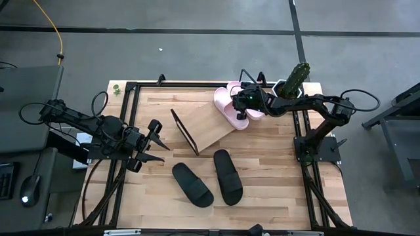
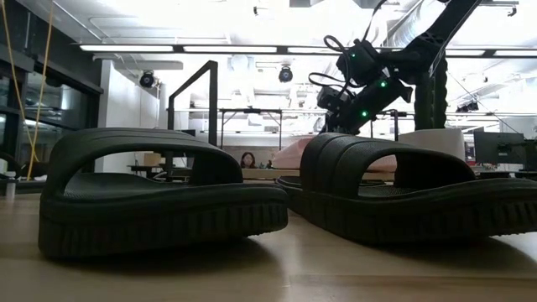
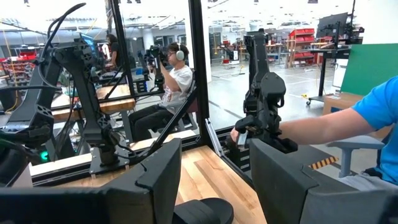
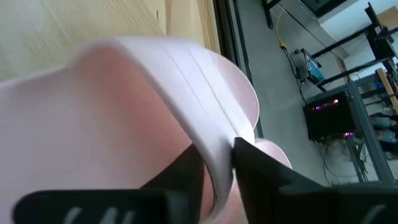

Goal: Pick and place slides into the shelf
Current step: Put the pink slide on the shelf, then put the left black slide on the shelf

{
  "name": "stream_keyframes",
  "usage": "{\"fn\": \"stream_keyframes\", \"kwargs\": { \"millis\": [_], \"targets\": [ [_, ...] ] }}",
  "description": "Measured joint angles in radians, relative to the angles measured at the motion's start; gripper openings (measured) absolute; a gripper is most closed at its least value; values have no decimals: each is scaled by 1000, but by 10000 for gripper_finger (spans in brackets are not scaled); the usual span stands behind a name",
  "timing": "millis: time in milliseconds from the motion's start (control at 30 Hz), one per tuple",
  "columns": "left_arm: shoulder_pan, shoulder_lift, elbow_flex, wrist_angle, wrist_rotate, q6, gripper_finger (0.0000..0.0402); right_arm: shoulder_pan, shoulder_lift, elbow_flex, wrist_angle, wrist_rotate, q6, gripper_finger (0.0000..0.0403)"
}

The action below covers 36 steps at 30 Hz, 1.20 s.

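Two pale pink slides (image 1: 226, 105) lie side by side at the far right end of the slanted light-wood shelf (image 1: 207, 128). My right gripper (image 1: 244, 103) is over them, shut on one pink slide's strap (image 4: 186, 81). Two black slides (image 1: 192, 185) (image 1: 228, 177) rest sole-down on the table near the front edge, and fill the low view (image 2: 159, 193) (image 2: 411, 189). My left gripper (image 1: 156, 143) waits open and level at the table's left side, touching nothing. My right gripper pinches the edge of the pink slide's wide strap (image 4: 217, 158) between its two fingers, one finger (image 4: 186, 177) under the strap and one (image 4: 258, 165) outside it. It comes slanting down from the table's right side. Whether the sole is lifted, I cannot tell.
A green cactus-like plant in a white pot (image 1: 293, 82) stands at the far right corner, close behind my right arm. A black metal frame (image 1: 131, 88) runs round the table. People sit beyond the table in the left wrist view (image 3: 177, 81).
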Motion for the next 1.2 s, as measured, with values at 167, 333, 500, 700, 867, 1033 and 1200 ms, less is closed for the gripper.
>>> {"fn": "stream_keyframes", "kwargs": {
  "millis": [167, 333, 500, 700, 867, 1033, 1200],
  "targets": [
    [0, 0, 0, 0, 0, 0, 175, 3, 0, -2, -10, 22, 10, 119],
    [0, 0, 0, -3, 0, 0, 175, 22, -11, -2, -26, 54, 29, 128],
    [0, 0, 0, -7, 0, 0, 175, 41, -17, -3, -35, 75, 27, 129],
    [0, 0, 0, -7, 0, 0, 175, 46, -26, -3, -45, 74, 47, 129],
    [0, 0, 0, -7, 0, 0, 175, 46, -48, -3, -70, 68, 54, 129],
    [0, 0, 0, -7, 0, 0, 175, 46, -104, -3, -112, 38, 94, 129],
    [0, 0, 0, -7, 0, 0, 175, 48, -166, -3, -166, -24, 148, 129]
  ]
}}
